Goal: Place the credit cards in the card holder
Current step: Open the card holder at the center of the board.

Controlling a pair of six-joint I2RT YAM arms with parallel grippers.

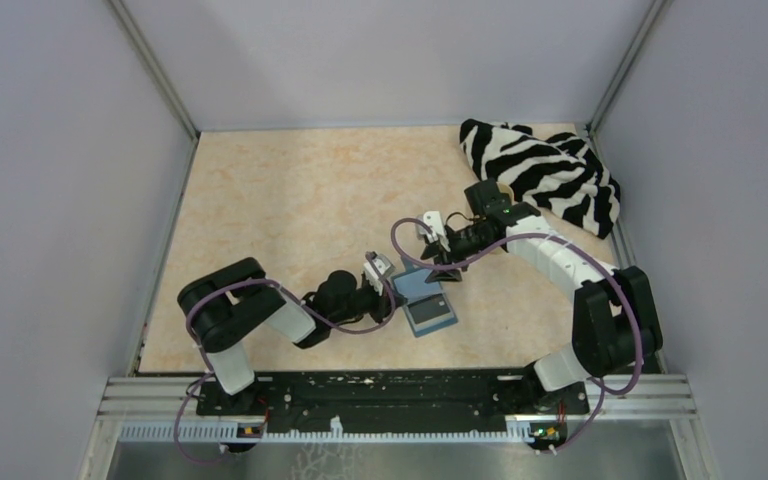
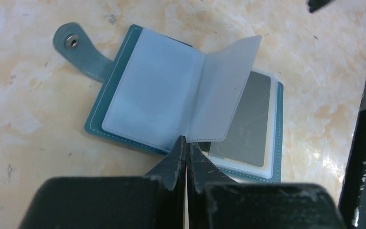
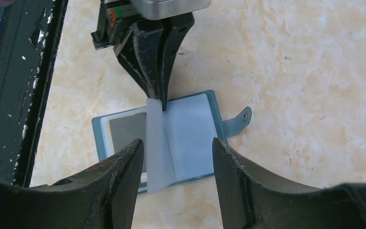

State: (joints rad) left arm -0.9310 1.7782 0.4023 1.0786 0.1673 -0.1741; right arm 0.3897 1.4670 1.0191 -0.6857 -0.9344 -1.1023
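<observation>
Left end effector pinches sleeve of card holder; right end effector open, empty. One dark card pocketed; others unseen.

You have the card holder lying open on the bench, a credit card in its near half. One sleeve leaf stands between the halves, nipped by your left claw; your right claw hangs spread above. The zebra cloth lies far right.
</observation>
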